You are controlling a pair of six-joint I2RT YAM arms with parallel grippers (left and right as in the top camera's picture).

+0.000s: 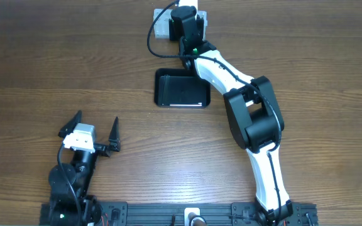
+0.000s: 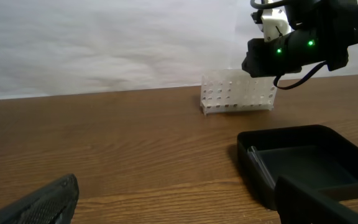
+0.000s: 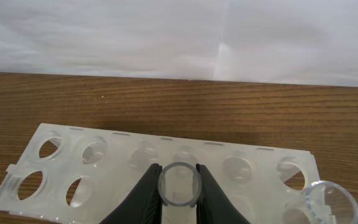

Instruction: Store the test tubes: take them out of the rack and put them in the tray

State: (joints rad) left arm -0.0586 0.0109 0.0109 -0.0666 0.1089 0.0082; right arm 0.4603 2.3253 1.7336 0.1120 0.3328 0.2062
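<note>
A clear plastic rack (image 3: 107,163) with several holes stands at the table's far edge (image 1: 163,26). My right gripper (image 3: 178,169) is above it, its fingers closed on the rim of an upright clear test tube (image 3: 179,185) that sits in a middle hole. A second tube (image 3: 329,200) stands in the rack off to one side. The black tray (image 1: 181,90) lies just in front of the rack, and something clear lies along its inner wall (image 2: 258,163). My left gripper (image 1: 96,120) rests open near the front left, far from the rack, with nothing in it.
Bare wooden table surrounds the tray and rack. A white backdrop (image 2: 104,43) rises right behind the rack. The right arm (image 1: 250,107) stretches diagonally over the table's right half, passing the tray's right side.
</note>
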